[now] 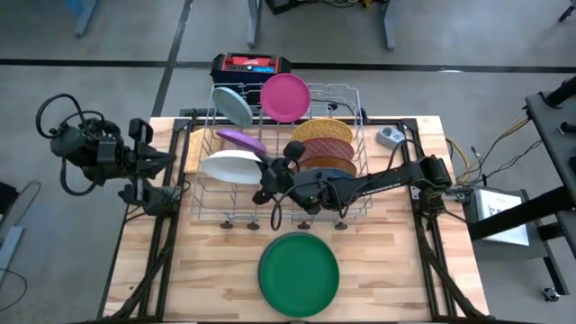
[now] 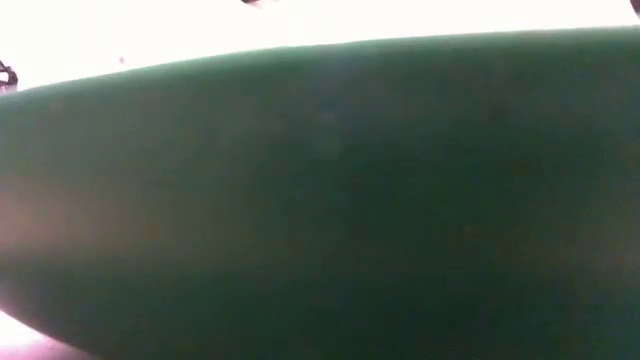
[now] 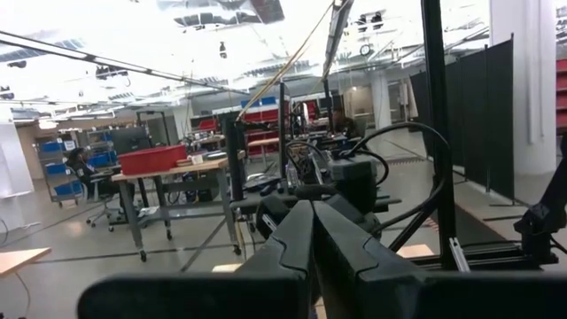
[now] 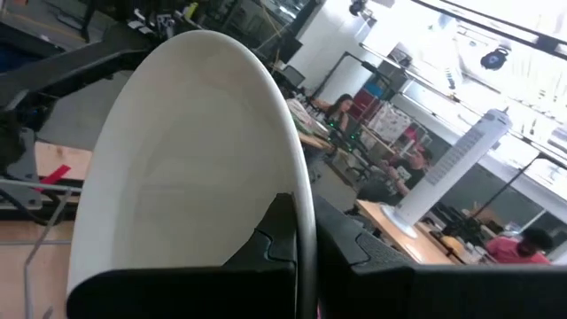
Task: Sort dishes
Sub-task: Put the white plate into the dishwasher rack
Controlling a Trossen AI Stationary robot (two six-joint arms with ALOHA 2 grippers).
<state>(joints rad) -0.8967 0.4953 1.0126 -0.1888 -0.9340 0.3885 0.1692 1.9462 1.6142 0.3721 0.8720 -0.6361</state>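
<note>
A silver wire dish rack (image 1: 360, 117) stands at the table's far middle. It holds a pale blue plate (image 1: 236, 105), a pink plate (image 1: 285, 96), a purple plate (image 1: 241, 139) and patterned yellow (image 1: 322, 131), maroon (image 1: 326, 149) and brown (image 1: 329, 166) plates on edge. My right gripper (image 1: 266, 173) reaches across the rack from the right and is shut on a white plate (image 1: 230, 166) at the rack's left part. A green plate (image 1: 299, 274) lies flat near the front edge and fills the low view (image 2: 320, 200). My left gripper (image 3: 312, 239) waits shut at the table's left. My right gripper pinches the white plate's rim (image 4: 306, 208) between its two fingers (image 4: 275, 235), one on each face. It comes roughly level from the table's right at the plate's right edge (image 1: 259, 167). The plate stands tilted over the rack's left part; whether it rests on the wires, I cannot tell.
A red and black box (image 1: 252, 65) sits behind the rack, and a small grey device (image 1: 391, 137) lies at the far right. Bare wood lies to either side of the green plate. People sit at desks (image 4: 416, 168) in the room beyond.
</note>
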